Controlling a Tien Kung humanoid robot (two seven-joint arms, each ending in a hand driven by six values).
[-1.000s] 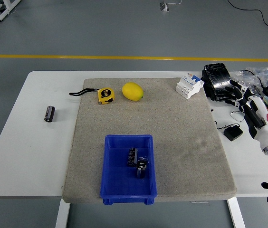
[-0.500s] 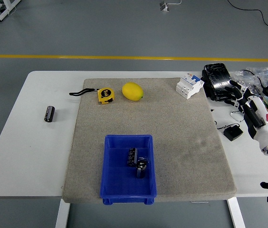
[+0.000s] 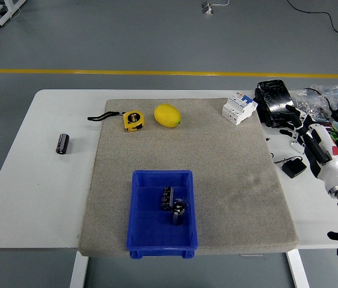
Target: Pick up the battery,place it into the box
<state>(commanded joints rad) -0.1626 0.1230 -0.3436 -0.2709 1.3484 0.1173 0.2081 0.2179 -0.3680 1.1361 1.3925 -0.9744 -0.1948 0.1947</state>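
While the right hand [image 3: 298, 123] hovers with fingers spread and empty at the white table's [image 3: 37, 180] right edge, a battery [image 3: 63, 143] lies far left, off the grey mat [image 3: 229, 174]. Two more batteries sit in the blue box [image 3: 162, 210]; beyond runs grey floor [image 3: 127, 36] with a yellow line [image 3: 97, 72].

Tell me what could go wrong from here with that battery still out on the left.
The loose battery lies on bare table far left, while the right robot hand sits far right among clutter, so reaching may fall short. The blue box already holds two batteries, so a drop could land on them.
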